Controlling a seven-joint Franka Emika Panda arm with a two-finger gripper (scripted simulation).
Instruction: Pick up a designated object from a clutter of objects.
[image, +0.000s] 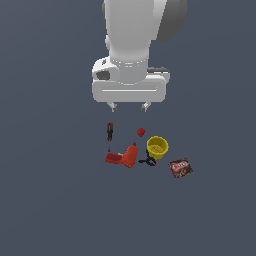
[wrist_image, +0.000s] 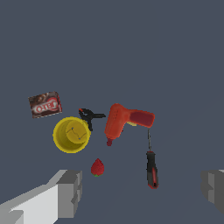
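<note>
The designated object, a thin screwdriver (image: 109, 134) (wrist_image: 151, 165) with a black and red handle and a slim dark shaft, lies flat at the exterior view's left side of the clutter, its shaft tip next to the red-orange drill-shaped tool (image: 124, 157) (wrist_image: 124, 121). My gripper (image: 130, 106) (wrist_image: 142, 192) hangs open well above the clutter, nothing between its fingers (wrist_image: 70, 192). A small red fruit (image: 141, 132) (wrist_image: 97, 167), a yellow cup (image: 157, 146) (wrist_image: 71, 134) and a black-orange clamp (image: 148, 161) (wrist_image: 90, 117) lie close by.
A dark brown packet (image: 180, 167) (wrist_image: 45, 104) lies a little apart at the exterior view's right of the cup. The items rest on a plain dark grey floor (image: 50, 200).
</note>
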